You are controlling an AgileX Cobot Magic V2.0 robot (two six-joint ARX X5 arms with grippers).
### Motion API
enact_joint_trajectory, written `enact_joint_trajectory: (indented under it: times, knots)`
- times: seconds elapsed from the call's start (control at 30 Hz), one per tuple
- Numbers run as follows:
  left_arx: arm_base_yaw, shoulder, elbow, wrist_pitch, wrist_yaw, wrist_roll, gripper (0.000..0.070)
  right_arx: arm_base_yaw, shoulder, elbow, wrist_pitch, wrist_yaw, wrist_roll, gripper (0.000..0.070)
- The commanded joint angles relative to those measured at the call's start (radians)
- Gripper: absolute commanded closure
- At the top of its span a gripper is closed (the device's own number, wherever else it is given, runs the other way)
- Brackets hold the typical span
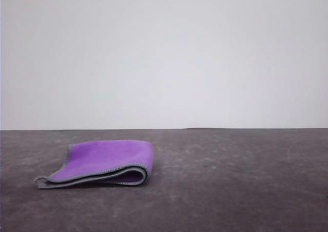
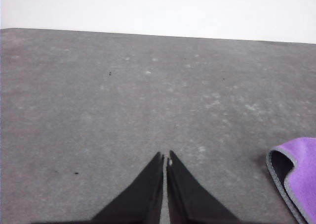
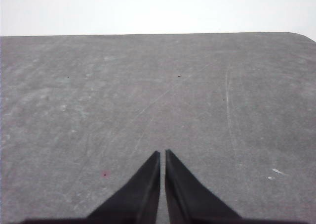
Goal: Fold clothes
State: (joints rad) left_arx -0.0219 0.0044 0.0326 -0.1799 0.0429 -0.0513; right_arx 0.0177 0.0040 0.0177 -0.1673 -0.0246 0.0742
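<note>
The clothes (image 1: 105,161) are one small cloth lying folded over on the dark grey table (image 1: 230,181), left of centre in the front view, purple face up with a grey stitched hem along its near edge. A corner of the clothes (image 2: 296,177) also shows in the left wrist view, off to one side of my left gripper (image 2: 165,157) and apart from it. That gripper is shut with nothing in it, its black fingers over bare table. My right gripper (image 3: 162,153) is likewise shut and holds nothing, above bare table.
The table's far edge (image 1: 205,128) meets a plain white wall. In the right wrist view a rounded table corner (image 3: 301,36) shows. The table surface is scuffed and speckled.
</note>
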Motion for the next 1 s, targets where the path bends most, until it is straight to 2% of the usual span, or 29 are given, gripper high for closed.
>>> enact_joint_trajectory:
  times: [0.0, 0.97]
  knots:
    - [0.001, -0.001, -0.020, -0.006, -0.002, 0.009, 0.0700, 0.000, 0.000, -0.005, 0.013, -0.001, -0.010, 0.0684]
    - [0.001, -0.001, -0.020, -0.006, -0.002, 0.009, 0.0700, 0.000, 0.000, -0.005, 0.013, -0.001, -0.010, 0.0684]
